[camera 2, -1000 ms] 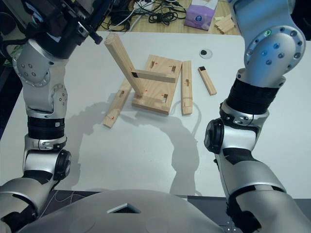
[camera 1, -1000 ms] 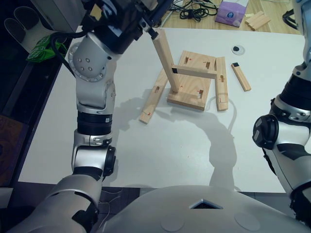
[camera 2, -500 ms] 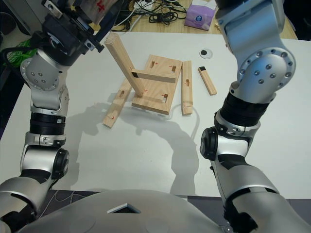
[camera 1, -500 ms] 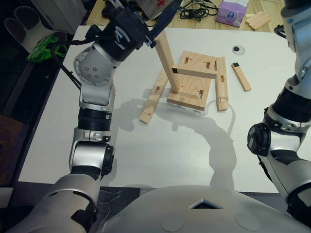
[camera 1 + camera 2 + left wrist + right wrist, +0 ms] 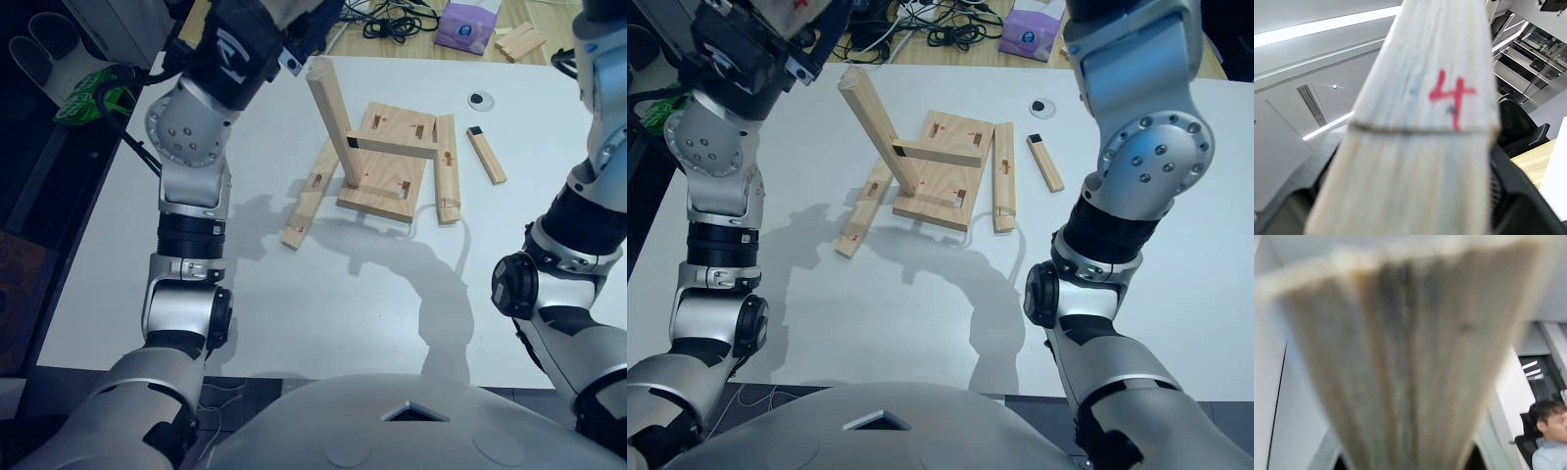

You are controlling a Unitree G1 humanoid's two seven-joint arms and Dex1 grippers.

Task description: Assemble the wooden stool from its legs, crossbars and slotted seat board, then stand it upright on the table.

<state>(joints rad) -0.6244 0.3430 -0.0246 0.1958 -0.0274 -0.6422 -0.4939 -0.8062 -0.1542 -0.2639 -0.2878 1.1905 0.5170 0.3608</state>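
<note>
Your left gripper (image 5: 789,20) was clamped on a wooden piece (image 5: 1415,147) marked 4, high at 10 o'clock of the seat board (image 5: 377,196), where one leg (image 5: 331,108) stood planted; your right gripper's grip I couldn't tell.

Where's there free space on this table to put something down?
The near half of the table, in front of the seat board, is bare; so is its left side beyond the loose leg. Around the board it is crowded.
</note>
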